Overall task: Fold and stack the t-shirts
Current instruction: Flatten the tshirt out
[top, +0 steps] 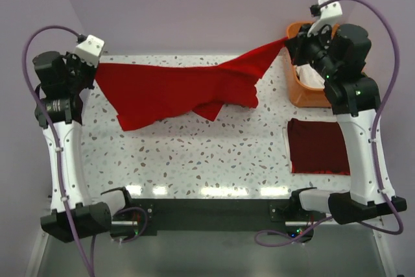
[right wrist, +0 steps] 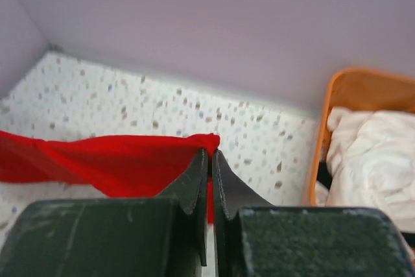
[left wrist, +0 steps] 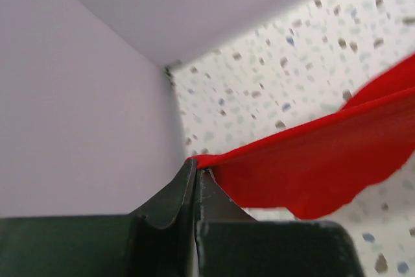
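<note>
I have the red t-shirt [top: 175,92] stretched across the far half of the table [top: 194,160], held up between both arms, its middle creased and drooping toward the surface. My left gripper [left wrist: 196,172] is clamped on the shirt's left edge near the far-left corner, jaws pressed together on the fabric. My right gripper [right wrist: 211,157] pinches the other end just beside the orange basket [top: 297,92], jaws likewise closed on cloth. White clothes [right wrist: 366,154] lie in that basket. A folded dark red shirt [top: 318,146] lies flat on the table in front of the basket, beside my right arm.
</note>
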`<state>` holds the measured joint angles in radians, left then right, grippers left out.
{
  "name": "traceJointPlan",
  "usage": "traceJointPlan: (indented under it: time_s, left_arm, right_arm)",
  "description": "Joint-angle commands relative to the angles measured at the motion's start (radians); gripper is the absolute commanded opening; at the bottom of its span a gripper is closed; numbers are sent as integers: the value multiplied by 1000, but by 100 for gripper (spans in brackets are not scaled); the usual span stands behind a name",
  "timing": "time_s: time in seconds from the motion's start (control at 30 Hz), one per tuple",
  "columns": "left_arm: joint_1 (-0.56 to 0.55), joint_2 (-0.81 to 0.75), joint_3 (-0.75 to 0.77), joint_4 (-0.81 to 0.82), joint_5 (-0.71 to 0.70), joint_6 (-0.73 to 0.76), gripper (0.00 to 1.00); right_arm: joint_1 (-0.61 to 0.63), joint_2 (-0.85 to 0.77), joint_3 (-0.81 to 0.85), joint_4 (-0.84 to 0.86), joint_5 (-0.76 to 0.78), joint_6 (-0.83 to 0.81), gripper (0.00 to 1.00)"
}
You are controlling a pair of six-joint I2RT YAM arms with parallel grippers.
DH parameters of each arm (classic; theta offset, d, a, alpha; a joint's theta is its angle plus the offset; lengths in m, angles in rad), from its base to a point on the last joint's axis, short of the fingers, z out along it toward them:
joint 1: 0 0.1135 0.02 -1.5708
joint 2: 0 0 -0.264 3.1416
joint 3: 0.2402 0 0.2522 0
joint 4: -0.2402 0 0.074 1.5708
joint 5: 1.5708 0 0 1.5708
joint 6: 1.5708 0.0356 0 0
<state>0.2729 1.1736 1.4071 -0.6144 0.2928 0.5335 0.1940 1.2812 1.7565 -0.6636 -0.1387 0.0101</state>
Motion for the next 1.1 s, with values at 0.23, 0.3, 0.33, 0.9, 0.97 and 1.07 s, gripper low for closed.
traceJointPlan:
  time_s: [0.23, 0.3, 0.33, 0.9, 0.97, 1.07]
  left_arm:
    - [11, -86, 72, 341, -17, -190, 0]
    - [11, -118, 81, 358, 0, -191, 0]
    - [12, -127, 81, 367, 11, -194, 0]
    - [-60, 245, 332, 412, 71, -216, 0]
    - [-95, 349, 416, 485, 23, -218, 0]
    - [-110, 513, 632, 553, -20, -286, 0]
  right_arm:
    - [-4, 53, 369, 183, 172, 21, 0]
    - [-2, 63, 432, 193, 186, -2, 0]
    - [-4, 67, 445, 197, 195, -5, 0]
    - [-4, 481, 647, 452, 303, -93, 0]
    - [-4, 597, 787, 493, 304, -94, 0]
    - [-2, 676, 935, 585, 297, -93, 0]
